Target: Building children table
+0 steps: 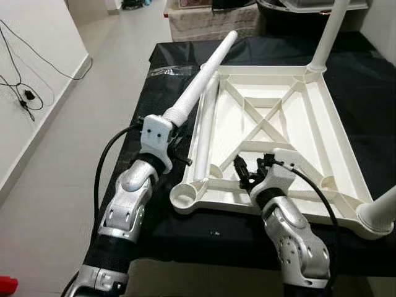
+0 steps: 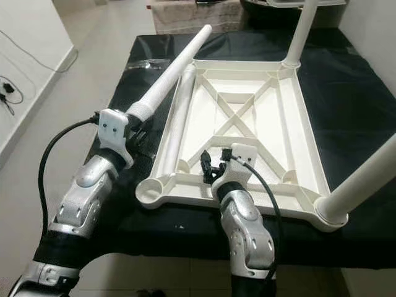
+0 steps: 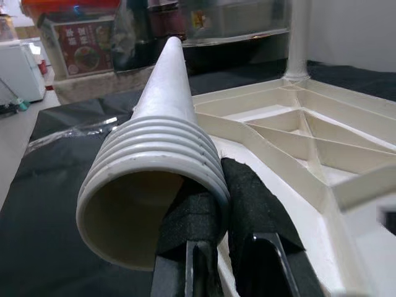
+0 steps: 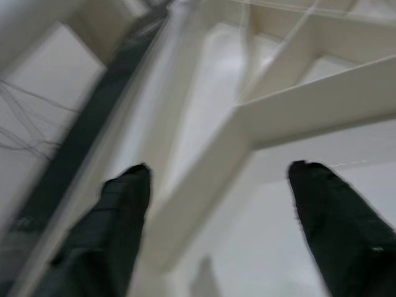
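Standing at the near edge of a black-covered table (image 1: 154, 93), looking down on an upturned white tabletop (image 1: 322, 124) lying ribbed side up. Hanging over the near rim of the tabletop, the right gripper (image 1: 250, 170), fingers (image 4: 127, 204) spread wide apart and holding nothing, straddling one pale rib in the right wrist view, itself blurred. Sitting just beside it at the near left corner, an empty round socket (image 1: 184, 197), close to the table's front edge. Clamping the threaded end of a loose white leg (image 1: 201, 77) a little further in, the left gripper (image 1: 175, 139), its padded fingers (image 3: 247, 210) squeezing the leg's open ribbed mouth, the leg tilting up and away along the tabletop's left rim toward the far side. Lying flat inside the left rim beneath it, a second leg (image 1: 207, 120), touching the frame wall. Leaving a strip of bare black cloth between that rim and the table's left edge, with pale floor (image 1: 80, 124) open beyond and a white wall (image 1: 31, 74) with black cables further left. Rising from the near right corner, a fitted leg (image 1: 380, 213), and from the far right corner another upright leg (image 1: 328, 34). Crowding the far end past the table, a cloth-draped box (image 1: 213, 21).
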Robot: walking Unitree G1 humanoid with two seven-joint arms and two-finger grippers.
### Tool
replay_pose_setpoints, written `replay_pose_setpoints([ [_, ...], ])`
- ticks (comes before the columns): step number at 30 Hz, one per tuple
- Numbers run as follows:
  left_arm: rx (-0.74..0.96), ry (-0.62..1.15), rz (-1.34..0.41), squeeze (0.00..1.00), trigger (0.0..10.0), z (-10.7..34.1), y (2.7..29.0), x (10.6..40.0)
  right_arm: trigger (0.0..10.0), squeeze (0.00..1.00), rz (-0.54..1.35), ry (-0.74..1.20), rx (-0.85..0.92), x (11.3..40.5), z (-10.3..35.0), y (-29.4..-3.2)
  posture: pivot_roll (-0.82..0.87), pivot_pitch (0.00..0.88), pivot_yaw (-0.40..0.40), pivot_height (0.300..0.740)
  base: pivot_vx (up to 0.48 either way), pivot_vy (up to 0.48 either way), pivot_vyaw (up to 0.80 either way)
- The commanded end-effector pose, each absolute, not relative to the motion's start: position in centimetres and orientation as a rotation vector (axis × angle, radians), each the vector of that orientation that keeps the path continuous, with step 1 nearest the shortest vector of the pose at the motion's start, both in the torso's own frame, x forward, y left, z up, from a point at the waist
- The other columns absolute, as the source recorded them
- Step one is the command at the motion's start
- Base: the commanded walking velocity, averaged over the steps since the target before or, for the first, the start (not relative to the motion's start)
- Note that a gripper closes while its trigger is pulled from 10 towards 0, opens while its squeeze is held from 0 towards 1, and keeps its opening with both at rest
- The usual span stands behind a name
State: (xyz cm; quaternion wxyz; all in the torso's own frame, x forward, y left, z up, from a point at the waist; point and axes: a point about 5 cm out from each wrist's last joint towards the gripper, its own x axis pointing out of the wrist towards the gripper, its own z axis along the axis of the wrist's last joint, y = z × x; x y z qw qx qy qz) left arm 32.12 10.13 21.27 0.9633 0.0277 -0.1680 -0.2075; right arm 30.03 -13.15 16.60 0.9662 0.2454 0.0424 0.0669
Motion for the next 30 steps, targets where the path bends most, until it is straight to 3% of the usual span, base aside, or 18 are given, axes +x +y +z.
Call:
replay_pose_setpoints([
  [1,0.065,-0.361,-0.437,0.00,0.0,21.8,10.1,31.5,10.0,1.00,0.158,0.161,0.621,30.2,15.4,-12.3,0.16,0.107,0.009,0.740,0.000,0.000,0.00],
  [2,0.065,-0.358,-0.440,0.00,0.0,21.8,10.2,31.1,10.0,1.00,0.188,0.181,0.695,30.4,15.4,-12.1,0.16,0.108,0.009,0.740,0.000,0.000,0.00],
  [3,0.066,-0.354,-0.443,0.00,0.0,21.8,10.3,30.7,10.0,0.00,0.210,0.186,0.760,30.7,15.4,-12.1,0.16,0.116,0.003,0.740,0.000,0.000,0.00],
  [5,0.067,-0.350,-0.455,0.00,0.0,21.8,10.3,30.2,10.0,0.00,0.243,0.196,0.842,31.0,15.5,-12.0,0.16,0.117,0.002,0.740,0.000,0.000,0.00],
  [6,0.063,-0.346,-0.463,0.00,10.0,21.9,10.3,29.8,10.0,0.00,0.260,0.197,0.926,31.4,15.7,-12.1,0.17,0.122,-0.001,0.740,0.000,0.000,0.00],
  [12,0.062,-0.333,-0.501,0.00,10.0,21.9,10.2,28.5,10.0,0.00,0.333,0.168,1.181,32.9,16.8,-12.6,0.17,0.128,-0.012,0.740,0.000,0.000,0.00],
  [30,0.003,-0.260,-0.580,0.00,10.0,21.5,9.0,25.1,10.0,0.00,0.687,0.104,1.524,33.8,20.8,-12.3,0.18,0.133,-0.016,0.740,0.000,0.000,0.00],
])
